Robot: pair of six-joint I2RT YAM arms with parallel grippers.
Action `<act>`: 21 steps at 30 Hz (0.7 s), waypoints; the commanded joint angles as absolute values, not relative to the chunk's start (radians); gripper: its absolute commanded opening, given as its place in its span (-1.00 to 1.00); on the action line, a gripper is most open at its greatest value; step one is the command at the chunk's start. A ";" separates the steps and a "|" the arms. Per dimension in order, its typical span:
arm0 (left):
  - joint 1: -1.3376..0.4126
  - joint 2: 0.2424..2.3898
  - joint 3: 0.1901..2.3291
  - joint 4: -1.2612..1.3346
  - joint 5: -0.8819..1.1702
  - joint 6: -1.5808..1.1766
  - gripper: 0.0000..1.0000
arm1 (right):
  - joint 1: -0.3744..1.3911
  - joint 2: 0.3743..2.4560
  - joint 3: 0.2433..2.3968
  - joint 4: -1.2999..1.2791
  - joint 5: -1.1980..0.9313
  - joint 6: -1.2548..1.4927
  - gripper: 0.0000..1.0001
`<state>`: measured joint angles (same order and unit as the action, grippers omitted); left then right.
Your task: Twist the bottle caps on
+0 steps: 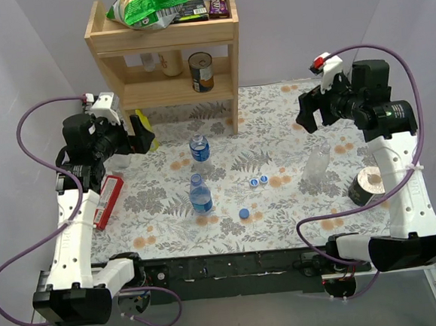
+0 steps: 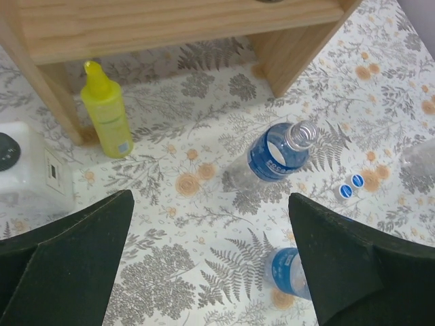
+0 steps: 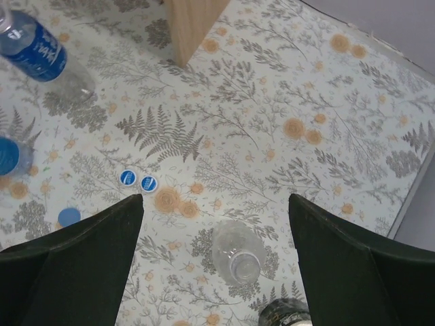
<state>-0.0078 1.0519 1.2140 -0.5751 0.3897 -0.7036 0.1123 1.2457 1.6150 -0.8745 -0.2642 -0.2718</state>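
Hovering over the left side of the table (image 1: pixel 275 121), the left gripper (image 1: pixel 136 135) holds its jaws wide with nothing between them. A yellow bottle (image 2: pixel 107 112) stands just beyond it, by a leg of the wooden shelf (image 1: pixel 165 61). Right of that gripper and well apart from it, the far labelled bottle (image 1: pixel 199 149) stands upright with an open neck. The near labelled bottle (image 1: pixel 199 195) stands closer in, partly hidden by one finger (image 2: pixel 360 265) in the left wrist view. Farther right, two caps (image 1: pixel 264 180) lie side by side, and the third cap (image 1: pixel 244 213) lies nearer, alone. The unlabelled bottle (image 1: pixel 318 163) stands right of them, open-necked. The right gripper (image 1: pixel 312 114) hangs above and beyond it, jaws wide and empty. In its wrist view that bottle shows in the gap between the fingers, while the caps lie left of the gap.
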 commanded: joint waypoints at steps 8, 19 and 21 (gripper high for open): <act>0.078 0.964 1.097 -0.637 0.554 -0.772 0.96 | 0.491 1.371 1.808 -1.064 -0.542 -0.626 0.69; 0.143 0.884 1.051 -0.640 0.437 -0.750 0.96 | 0.966 1.618 1.961 -1.017 -0.403 -0.739 0.64; 0.144 0.864 1.026 -0.635 0.417 -0.721 0.96 | 1.000 1.643 1.924 -0.999 -0.403 -0.732 0.61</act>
